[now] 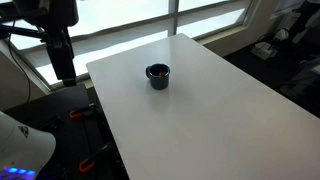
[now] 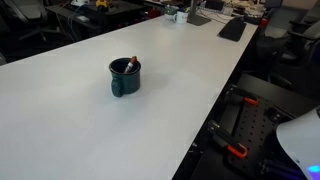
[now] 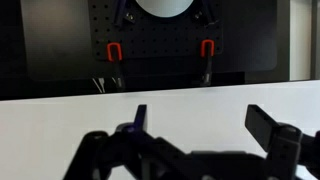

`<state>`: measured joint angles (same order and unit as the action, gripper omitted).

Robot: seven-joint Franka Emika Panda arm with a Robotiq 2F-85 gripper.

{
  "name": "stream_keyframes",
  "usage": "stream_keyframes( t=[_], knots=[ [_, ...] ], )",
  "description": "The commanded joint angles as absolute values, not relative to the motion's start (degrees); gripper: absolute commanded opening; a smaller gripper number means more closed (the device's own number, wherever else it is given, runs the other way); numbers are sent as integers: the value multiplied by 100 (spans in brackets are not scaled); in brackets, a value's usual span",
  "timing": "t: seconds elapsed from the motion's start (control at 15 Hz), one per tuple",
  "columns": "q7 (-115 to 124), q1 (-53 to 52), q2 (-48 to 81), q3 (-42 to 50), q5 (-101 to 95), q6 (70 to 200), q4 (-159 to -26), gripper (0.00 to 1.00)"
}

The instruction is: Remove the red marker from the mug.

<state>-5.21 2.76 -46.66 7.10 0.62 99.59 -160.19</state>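
The mug (image 1: 158,76) is small, dark and round. It stands upright on the white table (image 1: 220,110), toward the far middle. It also shows in an exterior view (image 2: 125,78), where the red marker (image 2: 133,63) sticks up as a red bit at its rim. My gripper (image 3: 203,125) is open and empty in the wrist view, its two dark fingers apart above the bare white tabletop (image 3: 190,100). Neither the mug nor the marker shows in the wrist view. My arm (image 1: 63,45) hangs off the table's far left corner, well away from the mug.
A black pegboard (image 3: 160,40) with red clamps (image 3: 115,50) stands beyond the table edge in the wrist view. Desks with clutter lie behind the table, and a keyboard lies on its far end. Windows (image 1: 130,20) are at the back. Black gear with red clamps (image 2: 235,150) sits below the table's side.
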Motion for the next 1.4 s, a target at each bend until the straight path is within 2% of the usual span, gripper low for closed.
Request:
stream_keyframes(
  t=[0.0, 0.33, 0.6, 0.87, 1.33],
  knots=[
    [-551, 324, -4660, 666, 89, 9941, -16006, 100],
    [-551, 324, -4657, 666, 89, 9941, -16006, 100],
    [-641, 265, -4653, 497, -185, 10252, -15095, 100],
    [-1013, -51, -4063, 332, -388, 10231, -14028, 100],
    [-1923, -756, -2576, 152, -271, 10622, -13030, 100]
  ],
)
